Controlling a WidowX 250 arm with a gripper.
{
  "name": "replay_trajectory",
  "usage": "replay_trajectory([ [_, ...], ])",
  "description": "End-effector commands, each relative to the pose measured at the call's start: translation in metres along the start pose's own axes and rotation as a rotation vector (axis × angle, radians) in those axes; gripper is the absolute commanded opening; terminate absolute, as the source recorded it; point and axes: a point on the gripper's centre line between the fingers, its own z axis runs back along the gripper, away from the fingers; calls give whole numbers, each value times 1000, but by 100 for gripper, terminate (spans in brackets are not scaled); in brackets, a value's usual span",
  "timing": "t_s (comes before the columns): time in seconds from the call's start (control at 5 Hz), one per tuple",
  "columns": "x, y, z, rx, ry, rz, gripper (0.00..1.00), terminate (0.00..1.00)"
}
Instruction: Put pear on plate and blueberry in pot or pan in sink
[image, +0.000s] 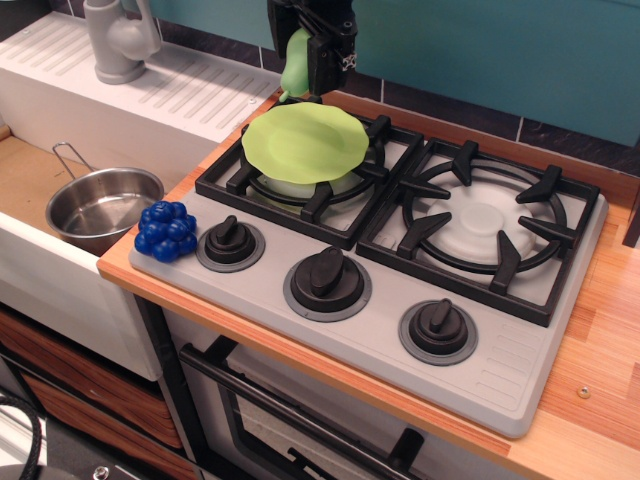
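Grey stove top (500, 380) catalogued nearest, three black knobs (327, 284) ranged along its front edge; oven door handle (290, 420) noted below; wooden counter (600, 330) seen at the right.

Blueberry (166, 230): glossy deep-blue knobbly cluster, set on the front left corner of the stove top, just beside the leftmost knob; not yet in the pot, so this half of the task is judged untouched.

Pot (100, 208): small shiny stainless-steel vessel with a thin wire loop handle, standing in the sink (30, 175) to the left of the berries; nothing is seen inside it.

Plate (305, 143): round lime-green plastic, rim gently scalloped, resting on the black grate of the left burner (300, 190); nothing lies on it; right burner (485, 215) unoccupied.

Pear (296, 62): smooth matte light green, slightly darker than the plate, held upright above and behind the plate's far left rim, apart from it; the first half is judged underway but unfinished, a lowering onto the plate and a release being left.

Gripper (306, 60): black, at the top edge of the view, jaws clamped on the pear.

Farthest: ribbed white drainboard (150, 85), grey faucet (118, 40), teal back wall (520, 50).
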Motion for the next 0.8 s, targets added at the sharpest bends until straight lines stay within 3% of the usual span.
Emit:
replay_trajectory([
  [0.0, 8, -1, 15, 24, -48, 16, 0, 0],
  [0.4, 17, -13, -8, 21, -91, 33, 0, 0],
  [0.6, 17, -15, -5, 21, -89, 21, 100, 0],
])
